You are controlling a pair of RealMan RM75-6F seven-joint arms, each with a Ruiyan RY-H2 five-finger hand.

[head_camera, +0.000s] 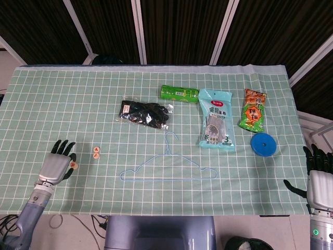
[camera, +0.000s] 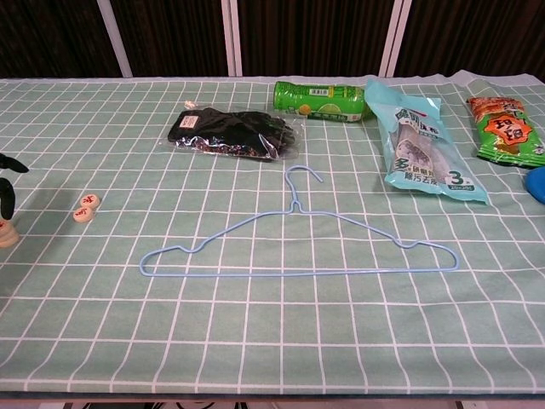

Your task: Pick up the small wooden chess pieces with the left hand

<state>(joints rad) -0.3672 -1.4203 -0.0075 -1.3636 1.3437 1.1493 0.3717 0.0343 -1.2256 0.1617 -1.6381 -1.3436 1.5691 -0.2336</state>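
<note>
Two small round wooden chess pieces (head_camera: pixel 96 151) lie side by side on the green checked cloth, seen also as chess pieces (camera: pixel 85 206) in the chest view. My left hand (head_camera: pixel 58 164) hovers at the table's near left, a little left of them. It pinches another wooden chess piece (head_camera: pixel 74 165) at its fingertips, its other fingers spread. In the chest view only the dark fingers (camera: pixel 5 194) and two more pieces (camera: pixel 8 234) show at the left edge. My right hand (head_camera: pixel 318 176) hangs off the table's near right corner, fingers apart and holding nothing.
A blue wire hanger (head_camera: pixel 167 165) lies at the centre front. Behind it are a bag of black gloves (head_camera: pixel 143 113), a green bottle (head_camera: pixel 179 94), a blue product pouch (head_camera: pixel 216 120), a snack packet (head_camera: pixel 253 109) and a blue disc (head_camera: pixel 263 144).
</note>
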